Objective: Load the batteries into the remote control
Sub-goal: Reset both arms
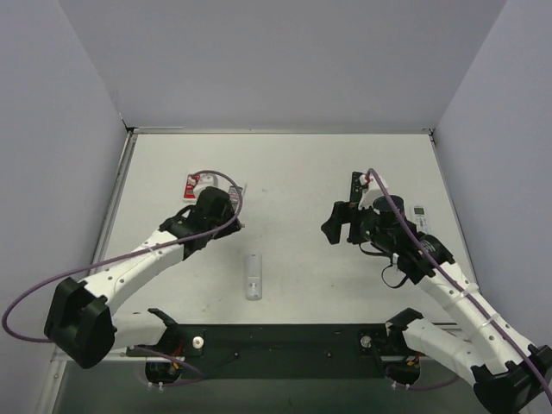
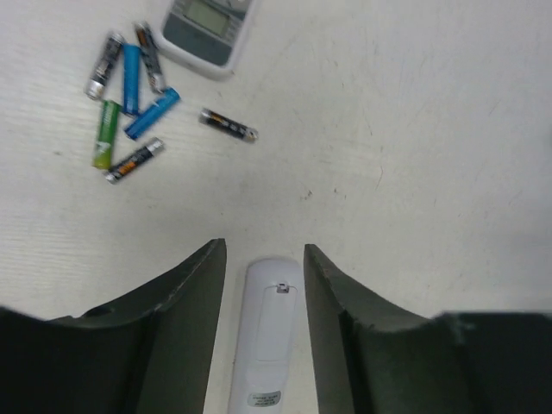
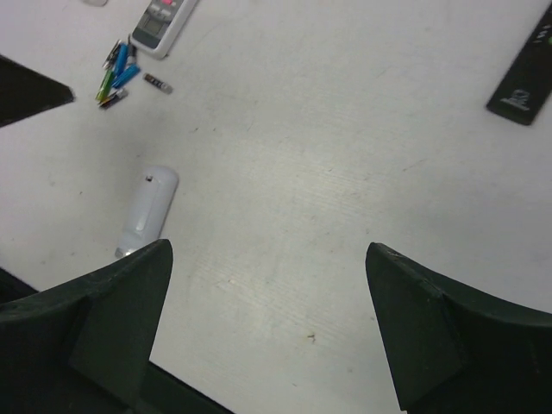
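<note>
Nearest, the left pincer (image 2: 263,248) hangs with its jaws apart, gripping nothing. The remote control (image 2: 267,336) shows in the gap between them, lying on the counter (image 2: 431,172). Ahead and to the left of that pincer, the batteries (image 2: 129,95) lie scattered beside a wider display remote (image 2: 203,26). Across the counter, the right pincer (image 3: 267,250) gapes wide and empty, the remote control off to its left.

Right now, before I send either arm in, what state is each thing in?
left gripper: open, empty.
right gripper: open wide, empty.
remote control: lying back up, not held, battery cover looks shut.
batteries: seven loose on the table, none loaded, one apart from the cluster.
display remote: lying screen up beside the batteries.
dark remote: lying flat.
</note>
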`<move>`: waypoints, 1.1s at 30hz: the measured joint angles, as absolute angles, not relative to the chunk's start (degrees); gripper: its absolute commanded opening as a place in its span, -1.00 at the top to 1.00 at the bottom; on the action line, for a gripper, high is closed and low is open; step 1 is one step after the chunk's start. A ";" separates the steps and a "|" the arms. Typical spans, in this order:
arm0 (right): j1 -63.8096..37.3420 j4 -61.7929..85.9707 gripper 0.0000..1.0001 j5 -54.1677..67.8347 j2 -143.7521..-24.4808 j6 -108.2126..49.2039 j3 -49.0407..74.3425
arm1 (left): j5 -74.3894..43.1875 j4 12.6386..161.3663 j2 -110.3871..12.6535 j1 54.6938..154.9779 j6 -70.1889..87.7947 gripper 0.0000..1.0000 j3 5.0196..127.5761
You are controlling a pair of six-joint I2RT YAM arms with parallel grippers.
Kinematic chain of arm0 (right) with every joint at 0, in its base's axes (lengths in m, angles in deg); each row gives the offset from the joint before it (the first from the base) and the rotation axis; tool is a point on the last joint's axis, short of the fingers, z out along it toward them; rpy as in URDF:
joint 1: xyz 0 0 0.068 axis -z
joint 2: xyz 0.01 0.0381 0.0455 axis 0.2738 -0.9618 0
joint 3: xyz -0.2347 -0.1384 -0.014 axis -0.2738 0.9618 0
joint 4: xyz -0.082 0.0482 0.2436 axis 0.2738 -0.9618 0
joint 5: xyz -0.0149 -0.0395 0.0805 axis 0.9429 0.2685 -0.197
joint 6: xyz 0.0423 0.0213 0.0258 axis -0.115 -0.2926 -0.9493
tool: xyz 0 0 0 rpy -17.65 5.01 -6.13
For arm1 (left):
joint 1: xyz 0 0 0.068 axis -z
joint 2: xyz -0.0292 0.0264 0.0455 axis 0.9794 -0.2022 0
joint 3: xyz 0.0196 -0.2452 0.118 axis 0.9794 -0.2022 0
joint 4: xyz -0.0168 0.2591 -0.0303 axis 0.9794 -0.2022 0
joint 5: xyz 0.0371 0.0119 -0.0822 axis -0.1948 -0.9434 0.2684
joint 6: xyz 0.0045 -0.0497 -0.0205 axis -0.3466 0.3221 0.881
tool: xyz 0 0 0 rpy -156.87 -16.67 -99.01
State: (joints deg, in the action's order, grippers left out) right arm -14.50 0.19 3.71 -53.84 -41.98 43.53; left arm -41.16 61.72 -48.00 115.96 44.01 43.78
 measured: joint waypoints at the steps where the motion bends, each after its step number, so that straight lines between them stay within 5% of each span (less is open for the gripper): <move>1: -14.11 -0.77 -0.79 5.55 -53.23 -41.59 42.59 | -40.90 61.44 -46.17 114.28 43.40 -0.23 43.78; 7: -9.58 -6.71 -0.83 17.17 -49.89 -40.65 38.35 | -39.83 58.35 -29.32 99.29 40.10 -0.83 43.78; 10: -6.63 -9.47 -0.86 21.70 -47.77 -41.17 37.33 | -42.25 55.73 -19.76 94.78 37.91 -0.95 43.95; 22: -2.04 -13.64 -0.89 36.45 -39.85 -39.90 31.40 | -61.88 52.91 7.51 93.60 27.72 -0.95 46.40; 33: -2.04 -12.77 -0.89 39.16 -38.87 -36.19 29.35 | -71.46 60.74 12.89 93.60 18.74 -0.95 48.48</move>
State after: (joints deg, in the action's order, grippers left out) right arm -2.04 -12.77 39.16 -38.87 -36.19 29.35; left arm -71.46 60.74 12.89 93.60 18.74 48.48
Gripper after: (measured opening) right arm 0.946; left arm 0.974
